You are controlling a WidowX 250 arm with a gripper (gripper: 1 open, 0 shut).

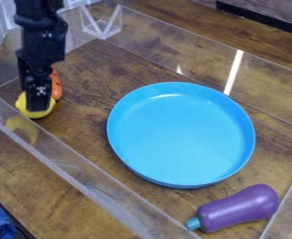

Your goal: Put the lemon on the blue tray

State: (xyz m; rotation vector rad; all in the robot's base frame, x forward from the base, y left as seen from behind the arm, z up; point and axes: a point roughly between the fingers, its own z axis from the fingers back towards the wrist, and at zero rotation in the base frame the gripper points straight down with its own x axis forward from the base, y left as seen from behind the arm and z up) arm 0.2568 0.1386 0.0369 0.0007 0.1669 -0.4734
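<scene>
Nearest, down at the bottom right: a shiny purple toy eggplant point(239, 207) with a green stem end, lying on its side on the brown wooden table point(111, 201). Nothing touching it.

Next, in the middle: the big round bright-blue plastic tray point(181, 133) with a low raised rim. Flat on the wood, bare inside, well apart from the arm.

Over at the left: the small smooth yellow egg-shaped toy lemon point(38, 105), only partly showing. Right above it and in front of it, the black robot gripper point(36, 99), pointing straight down. Fingers spread wide, one on each side of the lemon, not squeezing yet. Hard to tell if touching. Just behind, a bit of the orange toy carrot point(57, 90) peeking out.

About the lemon: likely light, hard and hollow, like most toy food. Smooth skin, so probably slippery, and round enough to roll or pop out sideways. Not easy to break. Best to grab across the fat middle, not the pointy ends, and low enough to hold it snug. Careful not to pinch the carrot too.

All around: clear plastic walls point(61, 159) making a box on the table, with shiny glare streaks. Smooth, hard wood, good for rolling things. Farther back: more tabletop, something clear and see-through in the top left corner, and dark shapes at the top, too dim to name.
</scene>
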